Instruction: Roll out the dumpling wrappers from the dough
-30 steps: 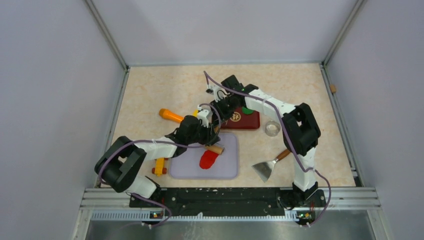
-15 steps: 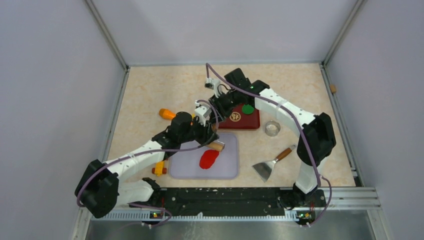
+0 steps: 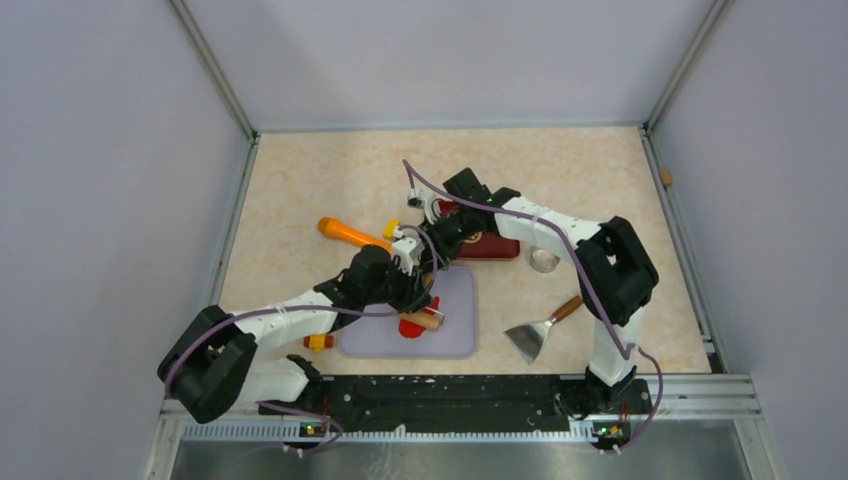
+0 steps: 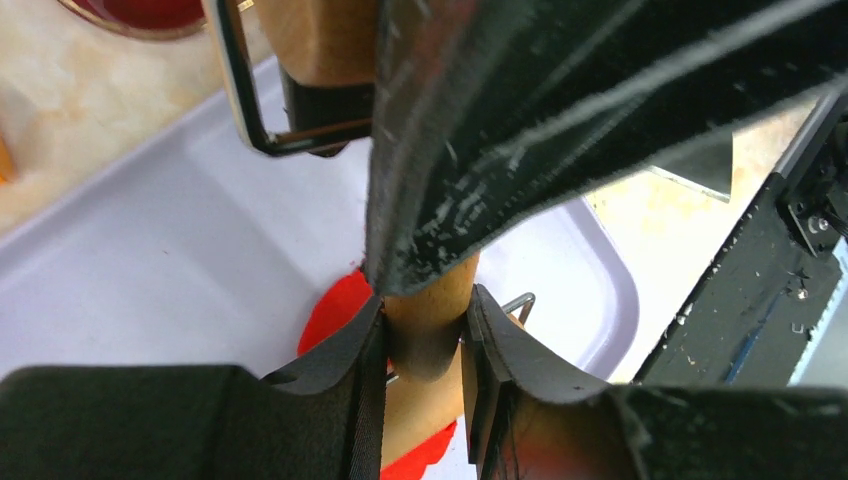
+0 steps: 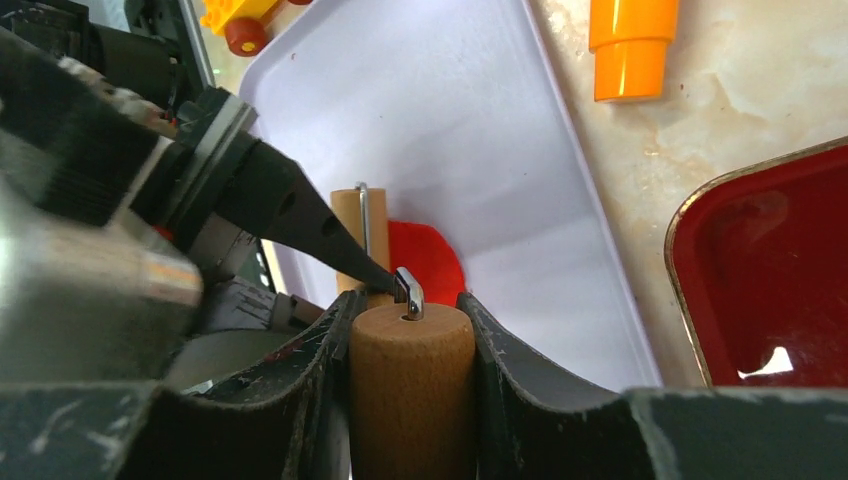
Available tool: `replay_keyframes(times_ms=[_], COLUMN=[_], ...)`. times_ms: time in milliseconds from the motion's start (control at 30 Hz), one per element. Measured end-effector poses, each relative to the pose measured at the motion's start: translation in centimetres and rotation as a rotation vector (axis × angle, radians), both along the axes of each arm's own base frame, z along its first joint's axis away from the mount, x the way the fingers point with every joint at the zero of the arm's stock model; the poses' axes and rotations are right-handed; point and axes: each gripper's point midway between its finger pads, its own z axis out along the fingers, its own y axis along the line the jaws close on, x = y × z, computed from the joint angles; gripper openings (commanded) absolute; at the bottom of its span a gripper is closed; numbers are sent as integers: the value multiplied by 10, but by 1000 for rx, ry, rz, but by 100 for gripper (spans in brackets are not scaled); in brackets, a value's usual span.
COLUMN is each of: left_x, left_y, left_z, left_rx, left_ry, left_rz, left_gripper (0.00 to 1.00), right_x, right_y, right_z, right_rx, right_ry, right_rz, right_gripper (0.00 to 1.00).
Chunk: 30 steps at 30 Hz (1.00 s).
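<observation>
The dough (image 3: 409, 327) is a flattened bright red patch on the lilac board (image 3: 455, 340). It also shows in the left wrist view (image 4: 335, 310) and the right wrist view (image 5: 428, 258). A wooden rolling pin (image 3: 428, 318) lies across the dough's upper part. My left gripper (image 3: 418, 290) is shut on the pin's wooden stem (image 4: 425, 325) just above the dough. My right gripper (image 3: 437, 235) is shut on the pin's upper wooden cylinder (image 5: 412, 380), which has a metal wire in its end. No round red wrappers are in view.
A dark red tray (image 3: 497, 246) sits behind the board, partly under my right arm. An orange-handled tool (image 3: 345, 233) lies at the left, a metal ring (image 3: 544, 260) and a scraper (image 3: 540, 332) at the right, and a yellow-red toy (image 3: 318, 342) by the board's left edge.
Both grippers have brought the rolling pin toward the near edge. Its roller has gone from the board's back edge onto the red dough. The right arm now covers the green disc.
</observation>
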Motion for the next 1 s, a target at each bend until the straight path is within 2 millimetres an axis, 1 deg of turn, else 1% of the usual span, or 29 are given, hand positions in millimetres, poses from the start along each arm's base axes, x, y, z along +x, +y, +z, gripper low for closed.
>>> replay_keyframes(times_ms=[33,100,233,433,700,767,833,900,1000], left_x=[-2,-4,-6,-17,-39,-42,-41,-34,-24], left_y=[1,1,2,6,18,22,27,35,39], left_z=[-8,-12,-15,-20,-26,-25,-19,-5,21], left_rx=[3,-11,-29,-42,25,50,78,98,89], left_ry=[7,7,5,58,182,181,153,93,10], left_rz=[0,5,14,37,44,32,22,28,30], left_gripper=[0,0,0,0,0,0,0,0,0], right_x=[-1,-1,-1,-7,-25,-30,-32,-28,-20], right_y=[0,1,2,3,14,19,27,35,43], right_z=[-7,-16,-23,-33,-43,-39,-28,-11,19], right_rx=[-4,8,38,72,68,67,71,83,107], right_ry=[5,25,34,68,127,134,125,103,61], right_rz=[1,-6,-21,-41,-21,-4,18,32,51], right_gripper=[0,0,0,0,0,0,0,0,0])
